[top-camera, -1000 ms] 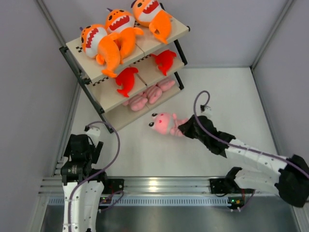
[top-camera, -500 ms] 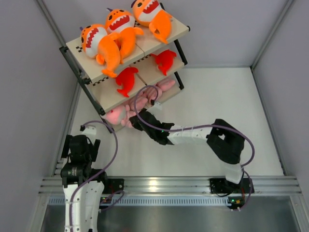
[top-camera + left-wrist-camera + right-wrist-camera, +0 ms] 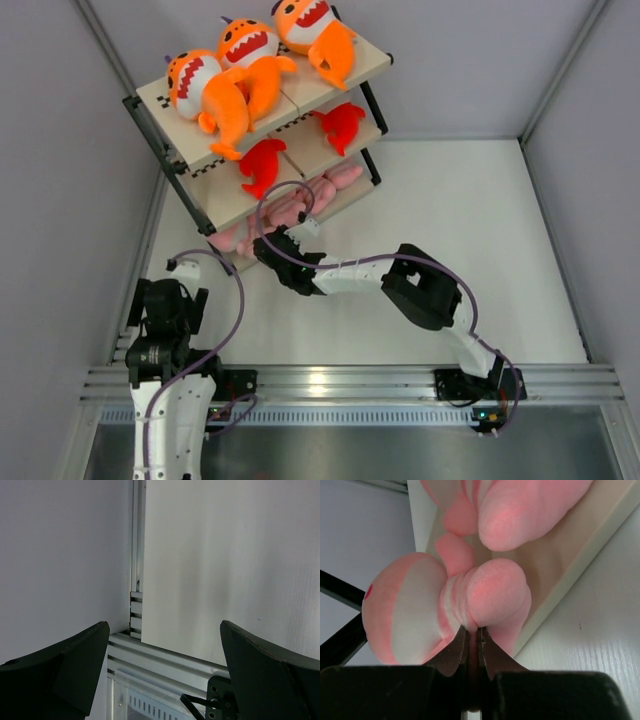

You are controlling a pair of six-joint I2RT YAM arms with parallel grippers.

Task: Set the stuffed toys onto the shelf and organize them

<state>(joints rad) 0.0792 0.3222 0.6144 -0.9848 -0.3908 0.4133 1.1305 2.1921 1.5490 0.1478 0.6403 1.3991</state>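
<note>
Lower left of the top view: the left gripper (image 3: pixel 164 626) has its jaws wide apart and holds nothing. Upper left: the shelf (image 3: pixel 365 62) carries three orange sharks (image 3: pixel 245 60) on the top board, two red sharks (image 3: pixel 262 165) on the middle board and pink plush animals (image 3: pixel 310 195) on the bottom board. Left of centre, at the bottom board's near edge: the right gripper (image 3: pixel 472 630) has its jaws pinched almost together on a pink plush toy (image 3: pixel 495 592). The toy lies at that board's left end.
</note>
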